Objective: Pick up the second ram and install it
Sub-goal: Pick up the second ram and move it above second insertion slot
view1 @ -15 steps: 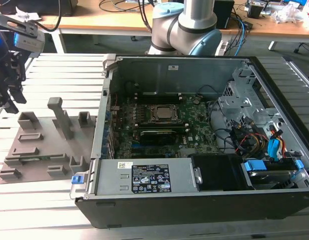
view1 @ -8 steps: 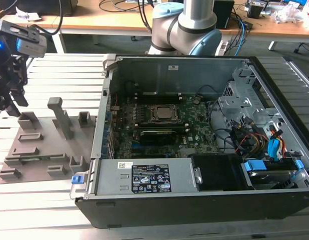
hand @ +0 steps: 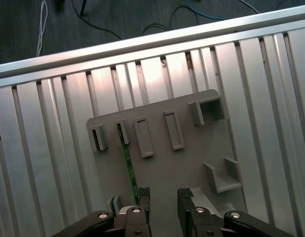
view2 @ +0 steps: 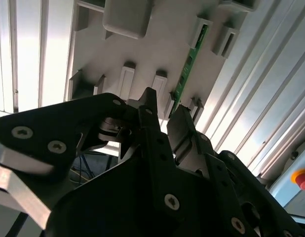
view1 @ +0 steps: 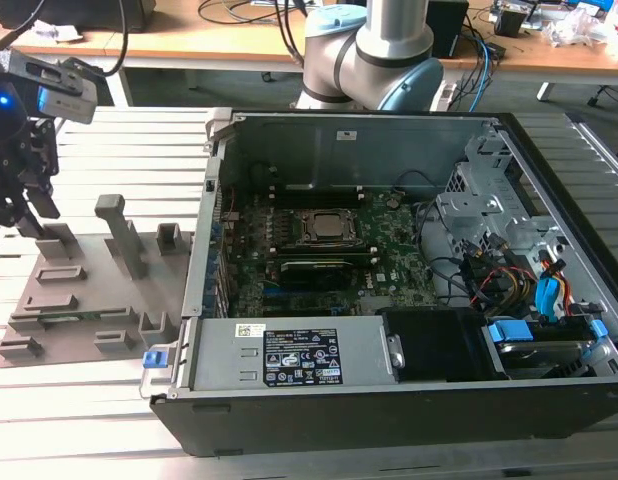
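Note:
The second ram [hand: 129, 165] is a narrow green board standing on its edge in a slot of the grey holder tray [hand: 167, 170]. In the second wrist view the ram [view2: 189, 60] runs away from my fingertips across the tray [view2: 157, 44]. My gripper [hand: 163, 201] hangs well above the tray with its black fingers [hand: 144, 196] apart and nothing between them. The near end of the ram lies beside one finger, not in the gap. In the exterior view my gripper [view1: 29, 215] is at the far left, over the tray's [view1: 89, 290] back corner.
An open computer case [view1: 389, 380] lies at the exterior view's right of the tray, with the motherboard [view1: 319, 260] and its silver CPU [view1: 329, 226] exposed. The tray carries upright posts [view1: 117, 228] and small blocks. Everything rests on a slatted aluminium table [view1: 79, 420].

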Robot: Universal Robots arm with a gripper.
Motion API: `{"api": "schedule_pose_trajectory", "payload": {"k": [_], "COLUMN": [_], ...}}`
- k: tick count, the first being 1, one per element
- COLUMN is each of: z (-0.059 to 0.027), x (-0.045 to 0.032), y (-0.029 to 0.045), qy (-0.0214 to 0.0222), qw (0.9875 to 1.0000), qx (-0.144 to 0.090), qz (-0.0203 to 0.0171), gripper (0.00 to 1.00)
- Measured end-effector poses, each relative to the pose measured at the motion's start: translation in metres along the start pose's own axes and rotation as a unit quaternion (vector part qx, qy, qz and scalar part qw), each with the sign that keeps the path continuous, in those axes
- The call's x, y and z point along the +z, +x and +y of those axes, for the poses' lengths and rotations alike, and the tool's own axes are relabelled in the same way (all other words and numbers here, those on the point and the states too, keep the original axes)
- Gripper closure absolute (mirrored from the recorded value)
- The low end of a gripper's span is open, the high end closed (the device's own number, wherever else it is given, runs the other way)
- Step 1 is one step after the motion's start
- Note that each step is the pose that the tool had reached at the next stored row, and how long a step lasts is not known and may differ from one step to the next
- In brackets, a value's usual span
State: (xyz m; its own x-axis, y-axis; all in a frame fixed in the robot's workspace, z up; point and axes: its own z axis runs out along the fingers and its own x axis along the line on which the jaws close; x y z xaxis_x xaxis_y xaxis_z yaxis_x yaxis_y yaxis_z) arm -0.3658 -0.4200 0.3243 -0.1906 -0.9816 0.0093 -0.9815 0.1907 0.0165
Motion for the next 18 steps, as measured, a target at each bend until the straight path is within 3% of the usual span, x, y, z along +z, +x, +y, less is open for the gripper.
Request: {"api": "schedule_pose_trajectory", "payload": {"k": [18], "z": [-0.0002], "x": [0.0119], "y": [-0.0001], "qy": [0.0], "qw": [1.0], "qx": [0.0], "qz": [0.0], "gripper": [0.64]}}
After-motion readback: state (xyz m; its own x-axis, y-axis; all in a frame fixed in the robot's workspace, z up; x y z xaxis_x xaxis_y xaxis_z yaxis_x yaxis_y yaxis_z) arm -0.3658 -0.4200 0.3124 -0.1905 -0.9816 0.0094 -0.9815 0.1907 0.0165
